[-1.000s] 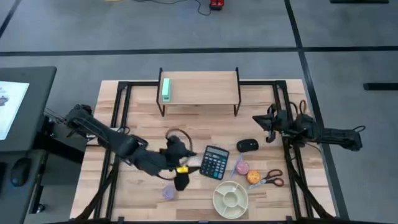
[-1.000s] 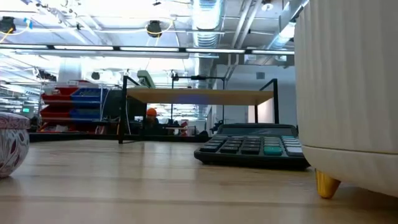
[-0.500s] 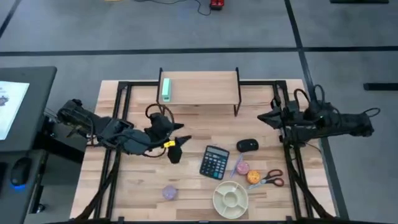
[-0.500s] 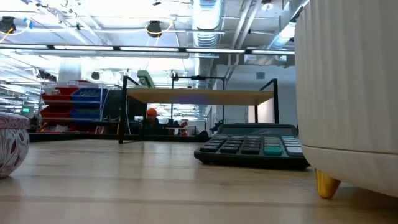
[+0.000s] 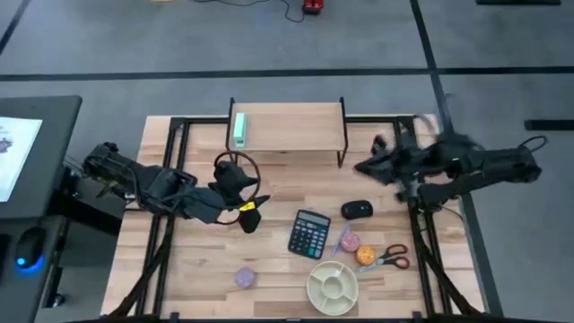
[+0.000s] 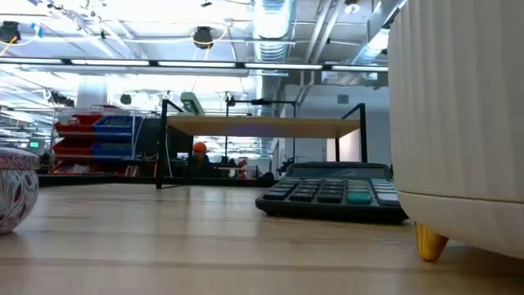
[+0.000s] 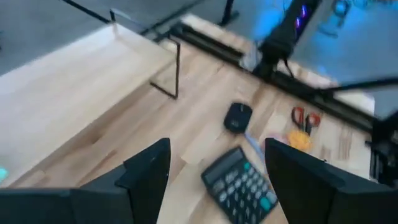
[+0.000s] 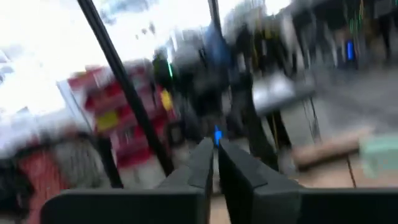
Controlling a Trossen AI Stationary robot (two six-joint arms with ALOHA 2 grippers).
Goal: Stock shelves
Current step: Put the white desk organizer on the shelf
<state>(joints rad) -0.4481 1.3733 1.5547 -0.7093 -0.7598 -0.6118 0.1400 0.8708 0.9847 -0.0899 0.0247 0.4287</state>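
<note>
Light-wood plank shelf (image 5: pixel 289 127), black legs

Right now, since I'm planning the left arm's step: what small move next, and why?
Probably ease the left pincer toward the calculator: it hovers open and empty beside it, and the shelf holds only a green box.

green box (image 5: pixel 239 129) on shelf (image 5: pixel 296 127) left end; rest bare; calculator (image 5: pixel 309 234), mouse (image 5: pixel 357 210) in front
</note>
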